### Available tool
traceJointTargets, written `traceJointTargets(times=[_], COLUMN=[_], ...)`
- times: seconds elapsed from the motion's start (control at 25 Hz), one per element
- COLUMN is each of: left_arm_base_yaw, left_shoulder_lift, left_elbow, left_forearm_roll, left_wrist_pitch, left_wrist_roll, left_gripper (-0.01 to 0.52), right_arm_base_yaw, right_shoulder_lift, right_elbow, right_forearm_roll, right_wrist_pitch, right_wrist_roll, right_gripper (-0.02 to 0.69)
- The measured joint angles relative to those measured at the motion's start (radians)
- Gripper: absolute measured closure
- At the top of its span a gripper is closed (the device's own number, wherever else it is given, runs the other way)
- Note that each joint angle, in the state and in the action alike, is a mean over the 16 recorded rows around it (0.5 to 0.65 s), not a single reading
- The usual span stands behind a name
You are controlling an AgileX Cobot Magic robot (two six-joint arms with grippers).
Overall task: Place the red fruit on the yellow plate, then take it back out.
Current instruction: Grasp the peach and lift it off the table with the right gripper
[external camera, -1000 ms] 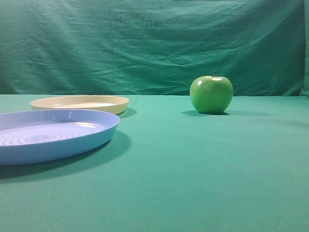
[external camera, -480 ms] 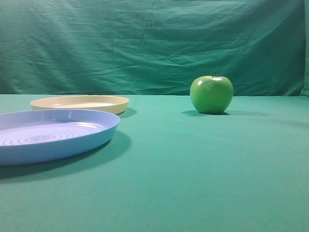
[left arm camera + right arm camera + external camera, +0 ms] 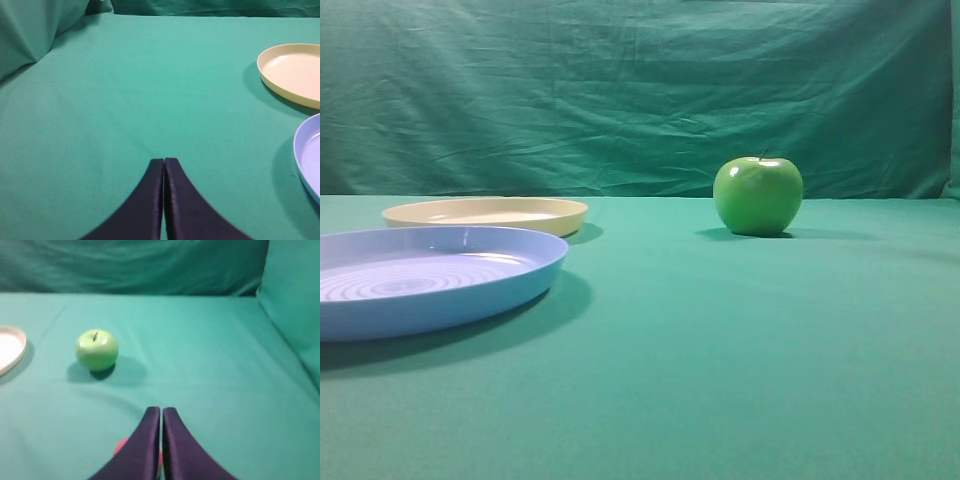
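Red fruit [image 3: 120,446] on cloth, mostly hidden just beneath right gripper [image 3: 161,412], only pinkish sliver showing; not yet grasped. Step judged: start, pick pending. Right gripper jaws pressed together, holding nothing; must spread, drop over fruit. Left gripper [image 3: 164,162] likewise closed, empty. Yellow plate [image 3: 560,220] bare, far left. Green apple [image 3: 97,349] between fruit and plate: likely obstacle; blue plate [image 3: 520,285] well off to left.

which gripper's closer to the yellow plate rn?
Left, probably. The left gripper sees much of the yellow plate ahead to its right; the right gripper catches only its edge at far left, beyond the green apple.
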Motion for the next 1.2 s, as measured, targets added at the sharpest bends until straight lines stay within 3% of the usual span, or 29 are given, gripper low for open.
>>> traceJointTargets(times=[0.36, 0.48, 0.6, 1.0, 1.2], left_arm_base_yaw=[0.0, 0.0, 0.0, 0.0, 0.0], left_shoulder_lift=[0.0, 0.0, 0.0, 0.0, 0.0], left_elbow=[0.0, 0.0, 0.0, 0.0, 0.0], left_forearm_roll=[0.0, 0.0, 0.0, 0.0, 0.0], left_wrist_pitch=[0.0, 0.0, 0.0, 0.0, 0.0], left_wrist_roll=[0.0, 0.0, 0.0, -0.001, -0.002], left_gripper=[0.514, 0.514, 0.514, 0.514, 0.514], right_arm_base_yaw=[0.127, 0.173, 0.21, 0.244, 0.244], right_shoulder_lift=[0.364, 0.469, 0.557, 0.753, 0.837], right_elbow=[-0.11, -0.138, -0.156, -0.178, -0.18], right_forearm_roll=[-0.072, -0.109, -0.14, -0.189, -0.207], right_wrist_pitch=[0.127, 0.123, 0.098, -0.05, -0.129], right_wrist_roll=[0.039, 0.07, 0.098, 0.157, 0.182], right_gripper=[0.659, 0.619, 0.528, 0.131, 0.025])
